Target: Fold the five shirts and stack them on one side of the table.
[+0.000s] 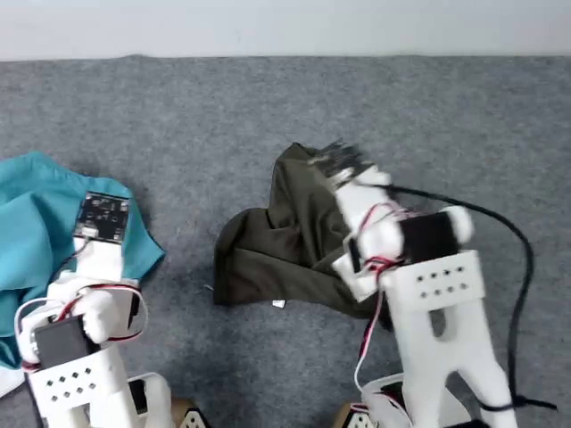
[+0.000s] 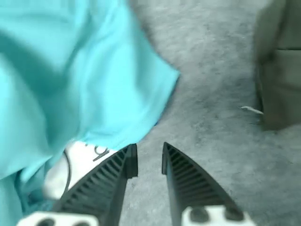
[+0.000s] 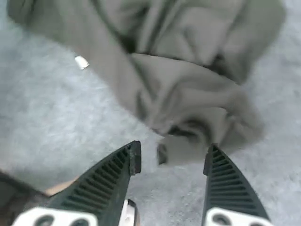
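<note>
Both grippers open, each over 1 of 2 shirts on the gray table cover (image 1: 268, 98).
Left gripper (image 2: 148, 157), close to the lens in the left wrist view, has its fingers only slightly apart w/ nothing between them; it hangs by the edge of the teal shirt (image 2: 70, 70), which lies crumpled at the table's left side. Right gripper (image 3: 174, 157) is spread wide above the near edge of the olive shirt (image 3: 188, 94), not touching it as far as can be seen. Olive shirt sits bunched mid-table, well apart from the teal 1; small white tag (image 1: 278, 305) lies beside its front edge.
</note>
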Controlling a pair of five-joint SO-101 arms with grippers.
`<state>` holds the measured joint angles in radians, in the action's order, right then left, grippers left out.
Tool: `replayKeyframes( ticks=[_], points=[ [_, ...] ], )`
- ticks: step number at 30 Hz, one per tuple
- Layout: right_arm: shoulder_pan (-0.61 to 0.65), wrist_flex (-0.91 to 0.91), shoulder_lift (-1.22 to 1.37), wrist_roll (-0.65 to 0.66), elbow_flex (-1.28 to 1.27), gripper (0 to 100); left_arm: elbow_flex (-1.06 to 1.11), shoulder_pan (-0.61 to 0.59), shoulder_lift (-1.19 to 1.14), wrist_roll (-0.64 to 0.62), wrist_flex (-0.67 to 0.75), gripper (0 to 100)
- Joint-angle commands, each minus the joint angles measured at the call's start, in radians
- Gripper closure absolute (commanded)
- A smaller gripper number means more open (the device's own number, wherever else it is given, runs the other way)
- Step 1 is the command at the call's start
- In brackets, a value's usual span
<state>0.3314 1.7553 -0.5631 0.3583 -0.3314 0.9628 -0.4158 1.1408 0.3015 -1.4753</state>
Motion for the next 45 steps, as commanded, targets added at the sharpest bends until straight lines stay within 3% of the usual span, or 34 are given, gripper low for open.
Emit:
replayKeyframes(
  ticks=[1,11,17,22,30,38,45],
  points=[
    [0.028,0.041,0.045,-0.011,-0.064,77.2,-0.027,-0.031,0.005,0.008,0.021,90],
    [-0.137,-0.001,0.229,0.005,-0.107,77.2,-0.027,-0.029,0.003,0.008,0.021,90],
    [-0.292,-0.084,0.297,0.150,-0.109,78.1,-0.027,-0.028,0.002,0.008,0.021,90],
    [-0.375,-0.134,0.348,0.292,-0.106,91.9,-0.025,-0.028,0.002,0.008,0.021,90],
    [-0.464,-0.153,0.352,0.390,0.026,92.8,-0.033,-0.023,0.005,0.009,0.021,90],
    [-0.553,-0.050,0.355,0.442,0.206,92.4,0.002,0.252,-0.026,0.008,0.095,90],
    [-0.667,0.036,0.349,0.440,0.230,92.3,-0.016,0.433,-0.324,0.009,0.176,86]
  ],
)
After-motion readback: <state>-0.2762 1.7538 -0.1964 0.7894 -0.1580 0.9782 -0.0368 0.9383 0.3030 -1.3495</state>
